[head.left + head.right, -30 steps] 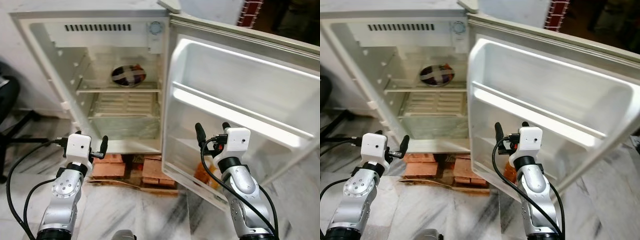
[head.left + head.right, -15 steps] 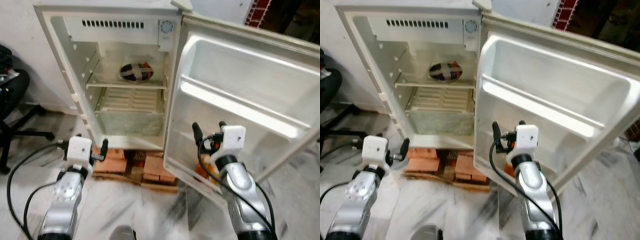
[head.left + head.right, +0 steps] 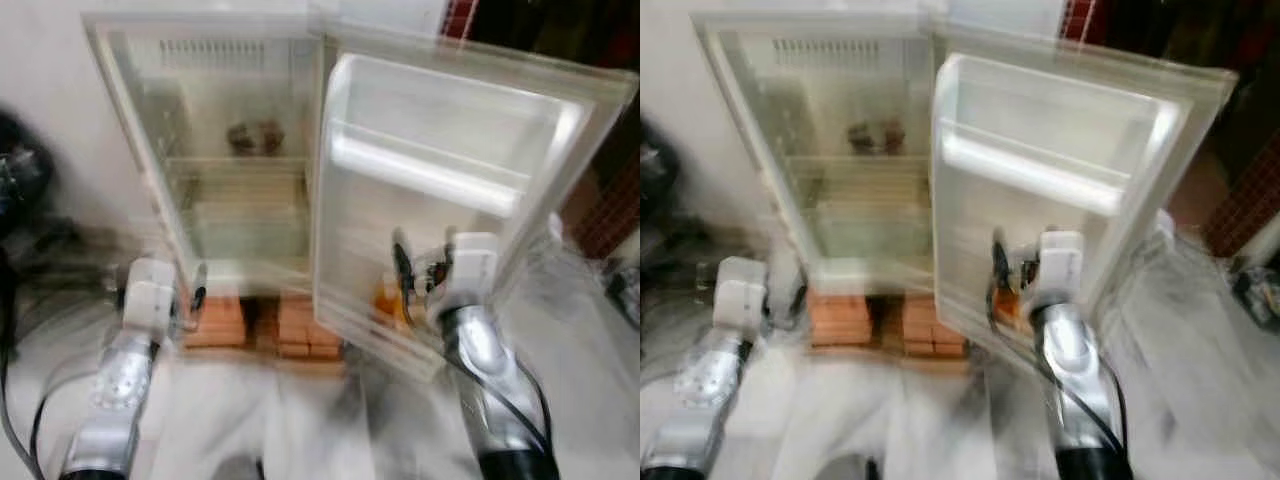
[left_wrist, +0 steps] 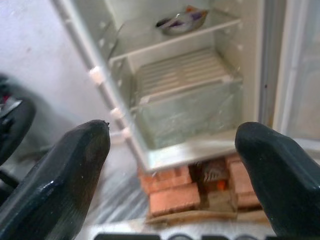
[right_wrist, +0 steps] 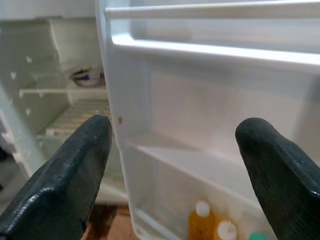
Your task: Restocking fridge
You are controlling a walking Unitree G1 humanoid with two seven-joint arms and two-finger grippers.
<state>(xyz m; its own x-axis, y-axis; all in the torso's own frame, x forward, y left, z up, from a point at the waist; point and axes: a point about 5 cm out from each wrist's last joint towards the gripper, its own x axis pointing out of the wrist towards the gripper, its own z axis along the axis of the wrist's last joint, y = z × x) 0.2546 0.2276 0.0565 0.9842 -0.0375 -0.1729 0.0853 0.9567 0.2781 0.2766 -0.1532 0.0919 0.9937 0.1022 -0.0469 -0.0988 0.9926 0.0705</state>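
One fridge (image 3: 215,150), door (image 3: 440,180) open: one dish (image 4: 181,21), two orange bottles (image 5: 200,226). Left gripper (image 4: 170,165) and right gripper (image 5: 175,165) fingers apart, empty.

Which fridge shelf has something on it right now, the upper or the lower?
The upper shelf: a dark bowl sits on it. The slatted lower shelf above the crisper drawer is bare.

Open fridge (image 4: 150,160) raised on bricks (image 4: 172,192) over a marbled floor (image 3: 260,420).
Inside, on the upper shelf (image 4: 170,40), a dark bowl (image 4: 175,21); beneath it a ribbed shelf (image 4: 175,72) over a clear drawer (image 4: 190,112). In the door's lowest rack (image 5: 165,175), orange bottles (image 5: 200,222) with white caps, standing side by side, beside a green-capped one (image 5: 257,237).
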